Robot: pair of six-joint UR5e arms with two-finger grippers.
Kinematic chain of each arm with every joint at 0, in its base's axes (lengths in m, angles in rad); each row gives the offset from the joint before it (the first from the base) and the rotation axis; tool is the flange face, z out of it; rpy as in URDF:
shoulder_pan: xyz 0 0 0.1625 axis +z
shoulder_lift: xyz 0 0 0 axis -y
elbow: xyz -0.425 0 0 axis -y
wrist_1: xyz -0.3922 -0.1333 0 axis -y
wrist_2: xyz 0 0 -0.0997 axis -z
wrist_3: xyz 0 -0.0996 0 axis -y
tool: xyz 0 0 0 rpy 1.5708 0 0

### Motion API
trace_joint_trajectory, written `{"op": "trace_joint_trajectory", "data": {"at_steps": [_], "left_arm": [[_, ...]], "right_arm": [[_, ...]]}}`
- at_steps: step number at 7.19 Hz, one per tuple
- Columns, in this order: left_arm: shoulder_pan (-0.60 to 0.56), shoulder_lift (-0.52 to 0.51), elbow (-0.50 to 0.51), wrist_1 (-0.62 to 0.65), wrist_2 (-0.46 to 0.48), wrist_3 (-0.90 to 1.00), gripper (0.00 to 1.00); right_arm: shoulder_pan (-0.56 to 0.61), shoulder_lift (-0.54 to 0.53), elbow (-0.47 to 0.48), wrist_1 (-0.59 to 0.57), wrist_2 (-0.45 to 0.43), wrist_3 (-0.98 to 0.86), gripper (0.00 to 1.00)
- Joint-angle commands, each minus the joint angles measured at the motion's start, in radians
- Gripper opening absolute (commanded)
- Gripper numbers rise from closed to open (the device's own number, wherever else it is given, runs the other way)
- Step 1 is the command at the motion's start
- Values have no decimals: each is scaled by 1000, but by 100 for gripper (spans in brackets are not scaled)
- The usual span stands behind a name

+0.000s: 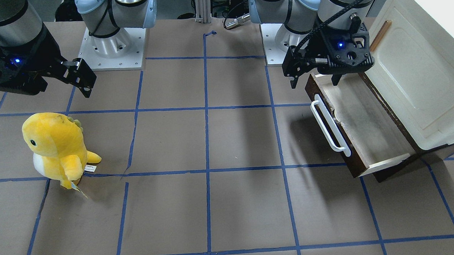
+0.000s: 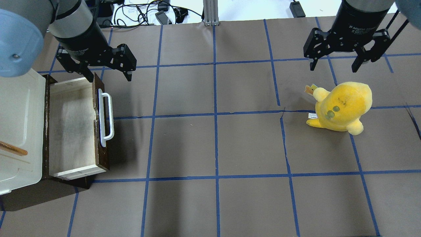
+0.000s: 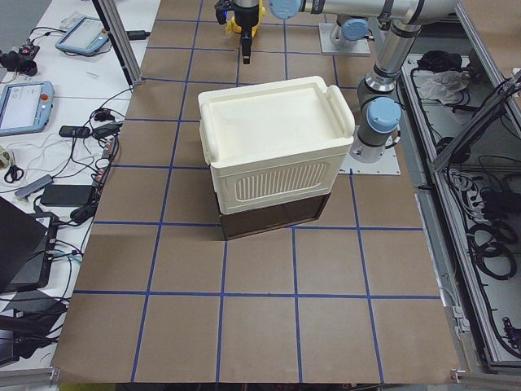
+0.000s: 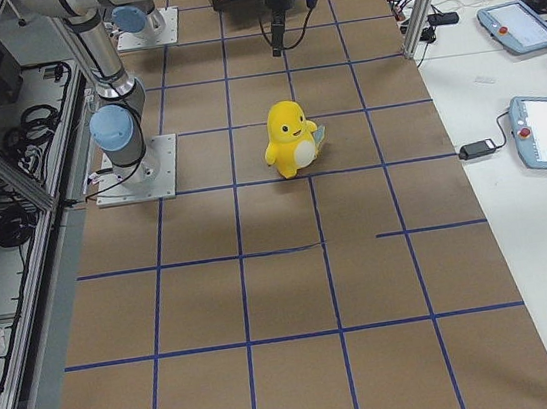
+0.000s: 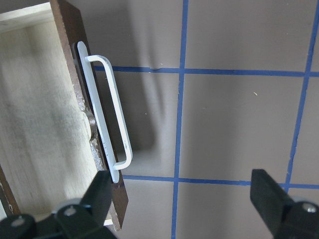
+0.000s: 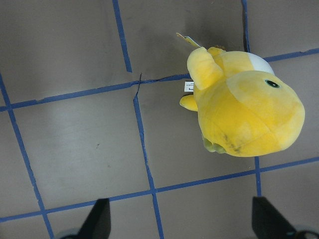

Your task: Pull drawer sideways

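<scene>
The drawer (image 2: 70, 125) stands pulled out of the cabinet at the table's left. It has a dark brown front, a long white bar handle (image 2: 107, 118) and a greyish floor. It also shows in the front-facing view (image 1: 366, 112). My left gripper (image 2: 108, 78) is open and empty. It hovers over the far end of the drawer front, with one finger over the drawer's inside and one over the table. In the left wrist view the handle (image 5: 107, 109) lies just ahead of the left finger (image 5: 99, 191). My right gripper (image 2: 333, 69) is open and empty, far off at the right.
The cream-white cabinet (image 2: 19, 125) with a small tan handle (image 2: 13, 149) sits on a dark base behind the drawer. A yellow plush toy (image 2: 342, 107) stands below the right gripper, also in the right wrist view (image 6: 244, 109). Brown table paper carries blue tape lines.
</scene>
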Motion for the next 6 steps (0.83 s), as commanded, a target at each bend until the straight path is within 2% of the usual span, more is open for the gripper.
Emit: {"op": "trace_joint_trajectory", "data": {"at_steps": [1, 6], "left_arm": [[2, -10, -5, 34, -12, 16, 100], [5, -12, -10, 54, -34, 16, 100]], "right_arm": [[0, 0, 0, -1, 0, 0, 100], [0, 0, 0, 1, 0, 0, 100]]}}
